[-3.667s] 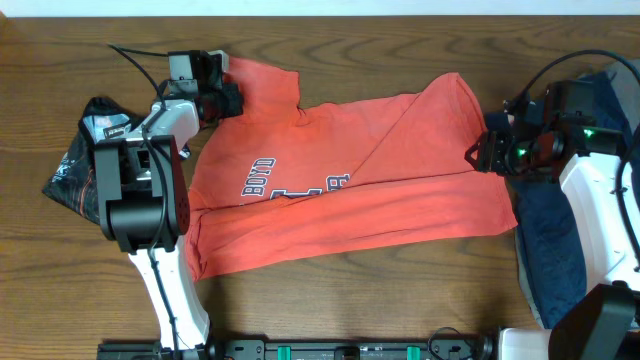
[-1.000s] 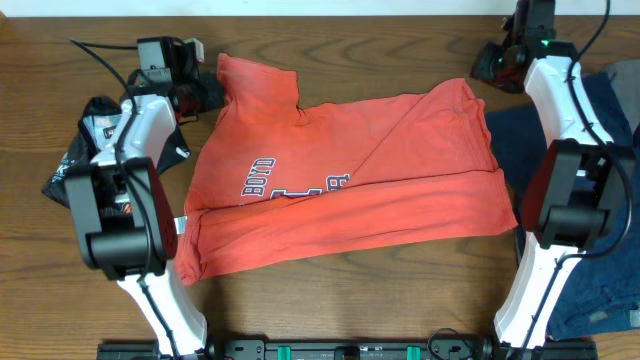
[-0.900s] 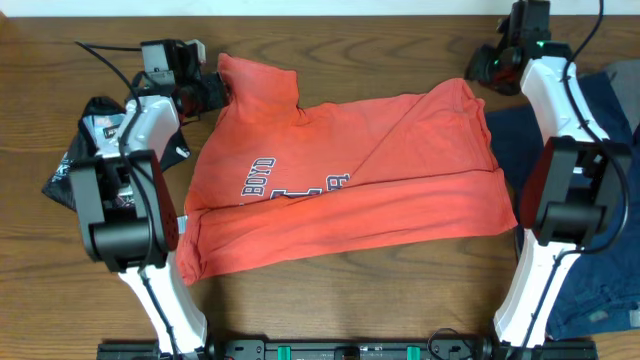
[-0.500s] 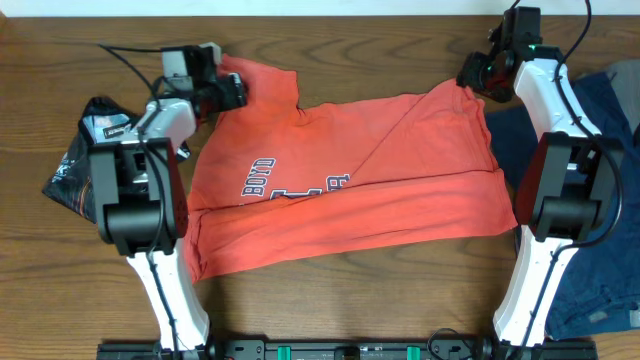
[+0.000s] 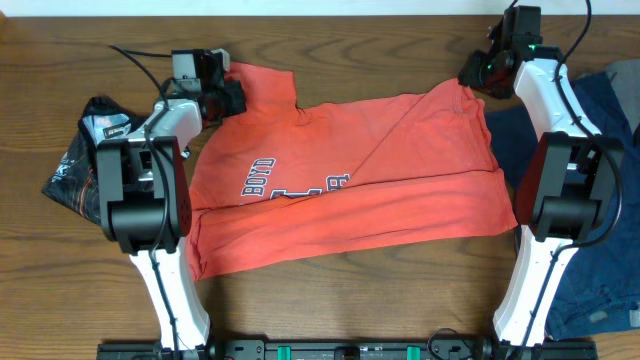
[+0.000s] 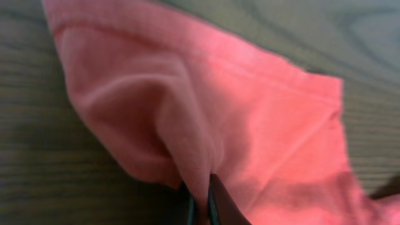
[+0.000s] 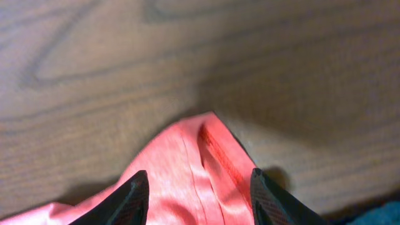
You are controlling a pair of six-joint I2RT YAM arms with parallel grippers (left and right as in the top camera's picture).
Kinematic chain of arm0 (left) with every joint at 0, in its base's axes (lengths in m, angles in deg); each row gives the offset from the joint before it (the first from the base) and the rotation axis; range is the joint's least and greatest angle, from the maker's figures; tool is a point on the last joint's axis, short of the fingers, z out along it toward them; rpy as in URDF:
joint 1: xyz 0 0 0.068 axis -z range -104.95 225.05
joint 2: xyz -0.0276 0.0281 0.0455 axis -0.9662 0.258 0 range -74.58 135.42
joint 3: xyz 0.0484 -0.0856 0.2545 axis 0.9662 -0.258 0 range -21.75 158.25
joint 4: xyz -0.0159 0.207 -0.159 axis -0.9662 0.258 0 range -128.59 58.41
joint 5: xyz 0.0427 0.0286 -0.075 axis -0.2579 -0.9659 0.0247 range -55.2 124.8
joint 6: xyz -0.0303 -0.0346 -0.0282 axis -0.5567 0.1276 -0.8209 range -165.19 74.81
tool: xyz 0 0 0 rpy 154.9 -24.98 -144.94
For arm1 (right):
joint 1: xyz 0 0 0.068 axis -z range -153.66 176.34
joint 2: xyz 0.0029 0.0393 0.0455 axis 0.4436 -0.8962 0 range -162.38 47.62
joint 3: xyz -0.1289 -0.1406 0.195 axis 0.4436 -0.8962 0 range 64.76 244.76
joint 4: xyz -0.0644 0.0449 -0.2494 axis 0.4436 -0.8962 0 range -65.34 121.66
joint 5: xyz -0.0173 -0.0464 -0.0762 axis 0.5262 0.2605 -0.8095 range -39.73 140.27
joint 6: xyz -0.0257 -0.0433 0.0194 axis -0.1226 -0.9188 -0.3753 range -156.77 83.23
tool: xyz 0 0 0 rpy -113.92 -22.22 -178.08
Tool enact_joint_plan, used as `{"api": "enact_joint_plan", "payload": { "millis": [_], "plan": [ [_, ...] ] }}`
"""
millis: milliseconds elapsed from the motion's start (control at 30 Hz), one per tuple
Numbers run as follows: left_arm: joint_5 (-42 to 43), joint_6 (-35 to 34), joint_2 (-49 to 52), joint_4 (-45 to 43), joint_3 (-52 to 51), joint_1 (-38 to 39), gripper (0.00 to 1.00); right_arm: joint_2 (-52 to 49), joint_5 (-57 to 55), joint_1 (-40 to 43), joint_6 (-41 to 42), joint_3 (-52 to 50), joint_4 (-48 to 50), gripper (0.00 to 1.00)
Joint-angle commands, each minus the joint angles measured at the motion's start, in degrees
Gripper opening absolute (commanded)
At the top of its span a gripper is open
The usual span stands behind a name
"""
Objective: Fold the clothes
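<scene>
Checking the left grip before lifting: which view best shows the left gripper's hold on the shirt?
Left wrist: the left gripper is shut on a pinched fold of shirt. Overhead only places it at a shirt corner; right wrist shows another corner.

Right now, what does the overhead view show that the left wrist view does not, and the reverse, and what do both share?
Only overhead: the whole red T-shirt, its dark lettering, a black garment, a navy garment, the right gripper. Only left wrist: the left gripper pinched shut on a ridge of cloth. Both: red shirt cloth on the wooden table.
</scene>
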Motion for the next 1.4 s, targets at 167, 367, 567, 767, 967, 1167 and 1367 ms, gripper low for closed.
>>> {"api": "enact_joint_plan", "payload": {
  "millis": [167,367,567,767,967,1167,1367],
  "plan": [
    [-0.3,-0.3,-5.0,4.4,0.4,-0.3,0.06,-0.4,-0.4,-1.2,-0.8,0.4,1.6,0.52],
    [-0.3,-0.3,-5.0,6.1,0.4,-0.3,0.06,-2.4,-0.6,-2.1,-0.8,0.4,1.8,0.48],
    [-0.3,-0.1,-5.0,7.4,0.4,-0.3,0.06,-4.1,-0.6,-2.1,-0.8,0.4,2.8,0.43],
    [-0.3,-0.1,-5.0,7.5,0.4,-0.3,0.06,-4.1,-0.6,-2.1,-0.8,0.4,4.0,0.42],
    [-0.3,-0.1,-5.0,7.6,0.4,-0.3,0.06,-4.1,-0.6,-2.3,-0.8,0.4,5.1,0.38],
    [-0.3,-0.1,-5.0,7.6,0.4,-0.3,0.06,-4.1,-0.6,-2.5,-0.8,0.2,5.5,0.38],
    [-0.3,-0.1,-5.0,7.6,0.3,-0.3,0.06,-4.1,-0.6,-2.6,-0.8,-0.4,6.5,0.38]
  ]
}}
